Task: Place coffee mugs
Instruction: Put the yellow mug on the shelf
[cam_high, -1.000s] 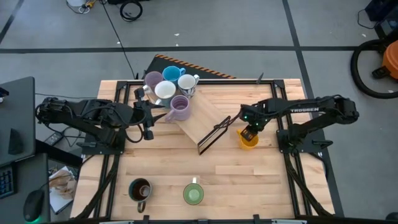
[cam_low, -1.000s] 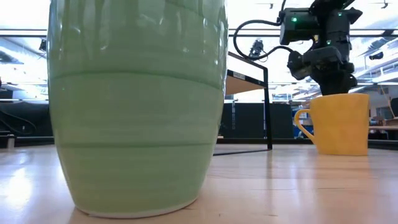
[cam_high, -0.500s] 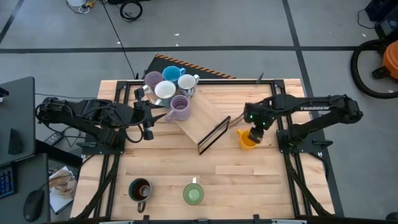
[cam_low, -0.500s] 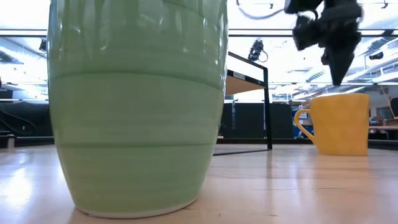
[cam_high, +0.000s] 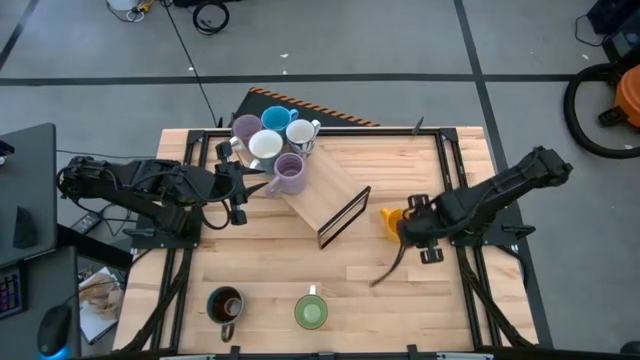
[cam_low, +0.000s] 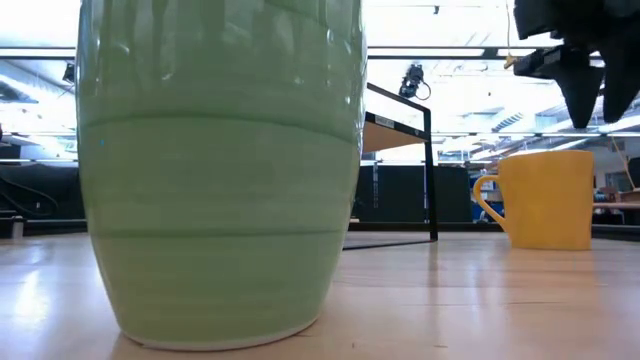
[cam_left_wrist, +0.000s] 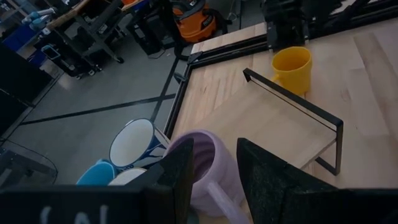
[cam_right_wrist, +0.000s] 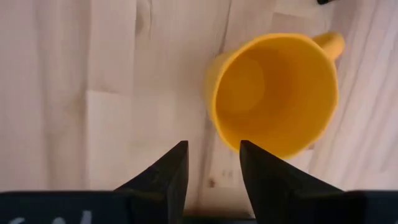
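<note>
The orange mug (cam_high: 396, 221) stands upright on its base on the table's right half, also in the low view (cam_low: 546, 199) and the right wrist view (cam_right_wrist: 273, 92). My right gripper (cam_right_wrist: 213, 163) is open, just above and to the right of it (cam_low: 598, 108), touching nothing. A green mug (cam_high: 311, 312) and a dark brown mug (cam_high: 226, 303) stand at the near edge. Lilac (cam_high: 290, 174), white (cam_high: 265, 146), blue (cam_high: 276, 120) and other mugs cluster at the far left. My left gripper (cam_left_wrist: 214, 171) is open, short of the lilac mug (cam_left_wrist: 208, 163).
A slanted wooden board with a black metal frame (cam_high: 332, 200) lies between the mug cluster and the orange mug. The green mug fills the left of the low view (cam_low: 220, 170). Bare wood lies between the board and the near mugs.
My right gripper, which stood down at the orange mug's rim, has risen clear of it and drawn back toward the table's right and near edges. The orange mug has stayed upright where it was.
</note>
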